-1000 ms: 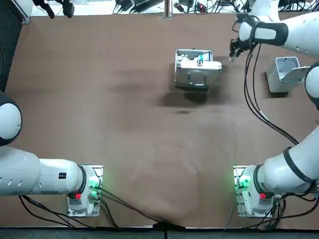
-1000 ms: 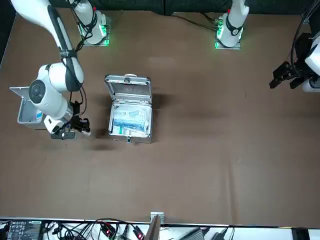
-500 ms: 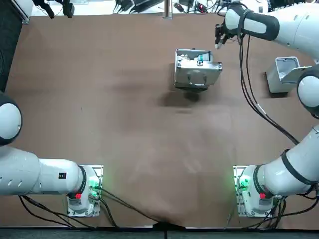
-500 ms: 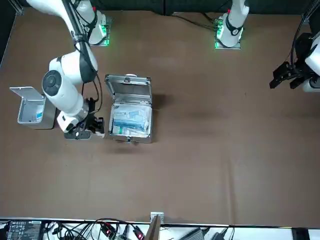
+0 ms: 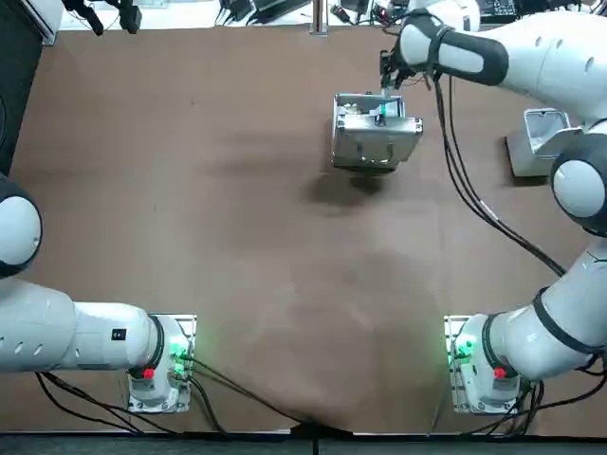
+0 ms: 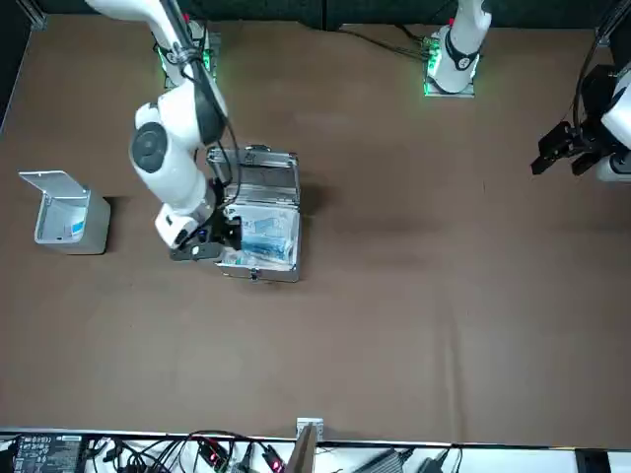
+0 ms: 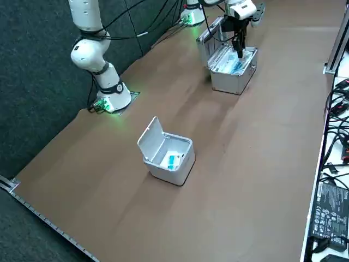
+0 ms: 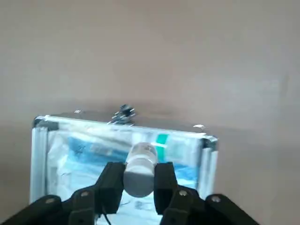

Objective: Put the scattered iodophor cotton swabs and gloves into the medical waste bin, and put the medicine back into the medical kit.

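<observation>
Presently held: medicine bottle [image 8: 139,161], a small cylinder with a grey body and a pale rounded cap.
Right gripper [image 8: 139,174]: black fingers clamped on the bottle's sides, the narrow gap filled by it; poised over the kit's open compartment.
Medical kit [image 5: 375,142]: boxy, silvery metal with ribbed edges, lid raised; glossy blue-and-white packets [image 8: 93,150] inside.
Medical waste bin [image 7: 170,172]: small grey box with rounded corners, flip lid tilted open, something blue-white inside; well apart from the kit.
Table [image 5: 237,237]: matte brown sheet, faintly creased.
</observation>
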`<move>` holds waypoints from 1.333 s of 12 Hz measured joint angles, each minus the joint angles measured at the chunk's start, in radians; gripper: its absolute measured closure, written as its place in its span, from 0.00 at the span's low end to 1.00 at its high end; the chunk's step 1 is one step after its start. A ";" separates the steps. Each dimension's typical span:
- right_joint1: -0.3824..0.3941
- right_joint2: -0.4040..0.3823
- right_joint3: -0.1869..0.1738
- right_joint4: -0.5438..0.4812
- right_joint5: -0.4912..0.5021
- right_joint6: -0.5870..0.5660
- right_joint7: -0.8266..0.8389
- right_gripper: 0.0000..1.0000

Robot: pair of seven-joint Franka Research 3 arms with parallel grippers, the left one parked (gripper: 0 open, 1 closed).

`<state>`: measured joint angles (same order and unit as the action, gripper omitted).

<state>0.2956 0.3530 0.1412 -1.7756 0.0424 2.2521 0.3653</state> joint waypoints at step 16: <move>0.107 0.146 -0.009 0.069 -0.106 0.109 0.199 0.63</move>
<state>0.4025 0.4990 0.1325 -1.7065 -0.0638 2.3614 0.5647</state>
